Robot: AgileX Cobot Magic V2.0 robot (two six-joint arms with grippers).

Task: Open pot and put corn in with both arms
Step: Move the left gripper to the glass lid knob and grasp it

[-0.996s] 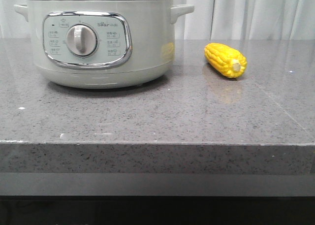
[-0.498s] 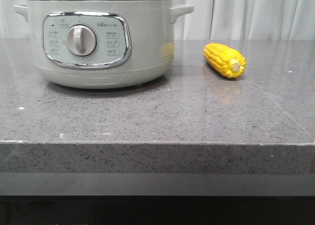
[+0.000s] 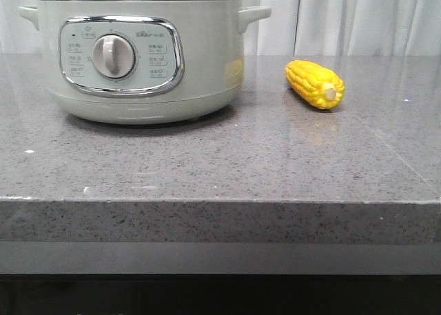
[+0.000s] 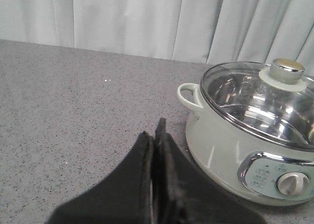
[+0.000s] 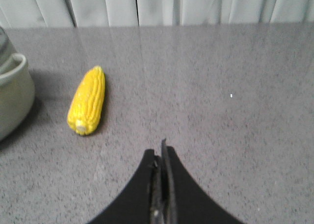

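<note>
Pot (image 3: 141,53) standing at far left of the counter (image 3: 227,163): large, round, pale grey-green, smooth and glossy, with a chrome-framed panel and a white dial (image 3: 114,56) facing near. Two small loop handles at the sides, steel rim round the top. Lid (image 4: 255,104) on, seen from the left wrist view: clear glass in a steel band, topped by a pale knob (image 4: 287,72) with a metallic cap; shiny steel inner bowl visible through the glass. Faint yellow reflection on the pot's right flank.

Corn (image 3: 315,83) lying on the counter to the right of the pot, apart from it, not touching. Bright yellow, tapered, rows of bumpy kernels, pale stub end pointing near and slightly right.

Counter: dark grey speckled stone, polished, thick front edge, a few white flecks. Pale pleated curtain (image 3: 358,18) behind.

Left gripper (image 4: 155,140) held above the counter to the left of the pot and nearer than it, black matte fingers pressed together, nothing between them. Lid knob well apart from it, off to the right and farther.

Right gripper (image 5: 161,158) over bare counter, right of the corn and nearer than it, black fingers likewise closed tight and empty. Corn well apart from its tips; pot edge (image 5: 12,94) showing beyond the corn, to the left.
</note>
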